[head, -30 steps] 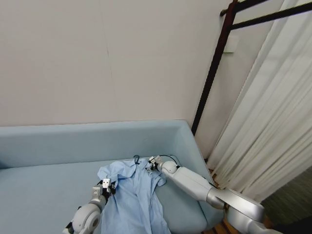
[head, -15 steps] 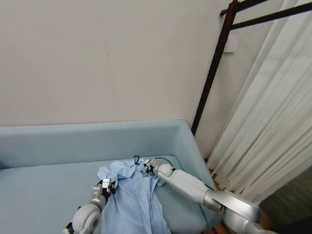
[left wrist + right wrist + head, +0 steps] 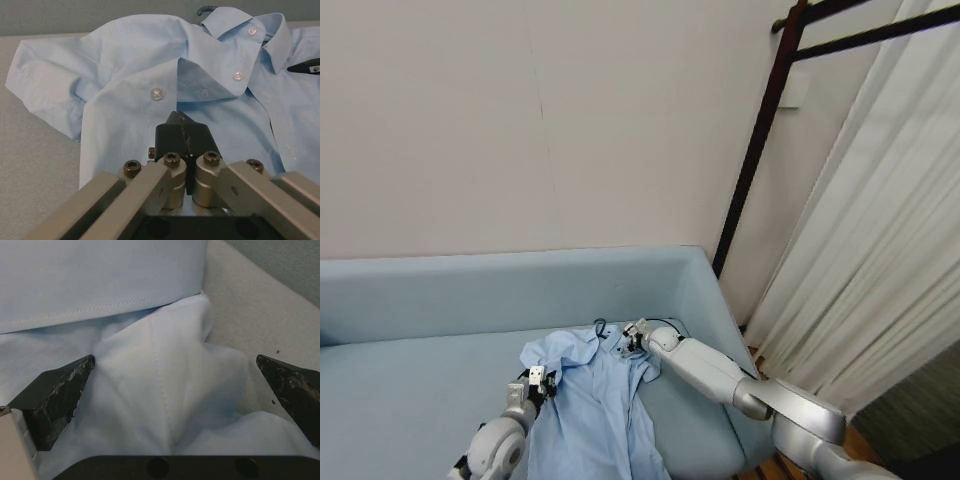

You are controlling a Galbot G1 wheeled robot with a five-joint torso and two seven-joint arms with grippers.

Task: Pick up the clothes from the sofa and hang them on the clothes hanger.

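Observation:
A light blue shirt (image 3: pixel 592 400) lies crumpled on the pale blue sofa (image 3: pixel 420 300), collar up, with a dark hanger hook (image 3: pixel 599 325) at its collar. My left gripper (image 3: pixel 536 382) rests at the shirt's left edge. In the left wrist view it is shut (image 3: pixel 182 134), its black tips lying on the shirt front (image 3: pixel 125 95). My right gripper (image 3: pixel 631 341) sits at the collar's right side. In the right wrist view it stands wide open (image 3: pixel 175 390) with a fold of shirt cloth (image 3: pixel 160 370) between its fingers (image 3: pixel 55 392).
A dark wooden clothes rack (image 3: pixel 760 130) stands behind the sofa's right end, its bars high at the top right. White curtains (image 3: pixel 880 250) hang on the right. A plain wall (image 3: pixel 520 120) backs the sofa, whose left seat (image 3: pixel 400 400) is bare.
The right gripper slid left over the collar half a second ago and has come back slightly right. The left arm and the shirt have stayed put.

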